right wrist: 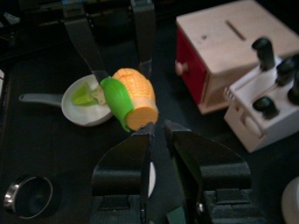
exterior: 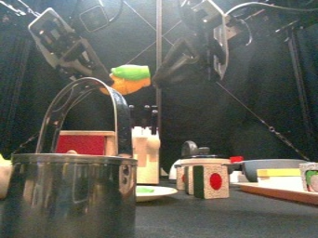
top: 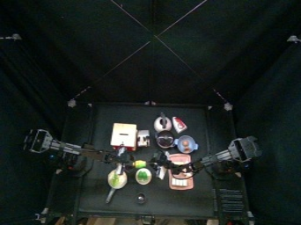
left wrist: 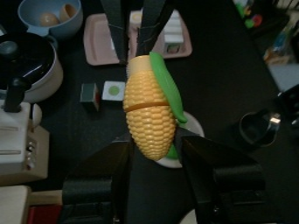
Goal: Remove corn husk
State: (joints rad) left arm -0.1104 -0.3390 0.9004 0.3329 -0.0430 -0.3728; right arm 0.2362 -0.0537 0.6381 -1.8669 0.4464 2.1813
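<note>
Left gripper (left wrist: 149, 162): its two jaws are clamped on the lower end of the corn cob (left wrist: 149, 109), holding it in the air above the table (top: 100, 119).
Corn cob, long axis: in the front view the cob (exterior: 125, 80) lies roughly level, raised high between the two arms; in the left wrist view it runs straight out from the jaws, its far tip pointing toward the right gripper (left wrist: 149, 26).
Corn cob, look: yellow rows of kernels, with a thin seam across the middle; the end seen in the right wrist view (right wrist: 135, 94) is a flat orange-yellow disc.
Corn husk (left wrist: 167, 83): a light-green leaf wrapped along one flank of the cob, from the far tip down to the left jaws; in the front view it shows as a green cap (exterior: 129, 72) over the yellow.
Corn husk, place: on the cob, in mid-air over the front middle of the table, above a white dish with a green inside (right wrist: 82, 94).
Right gripper (right wrist: 158, 131): its jaws are part open, just short of the cob's far end; they pinch nothing.
Left of the cob and behind it: a red box with a pale wooden top (right wrist: 239, 44) on the table.
</note>
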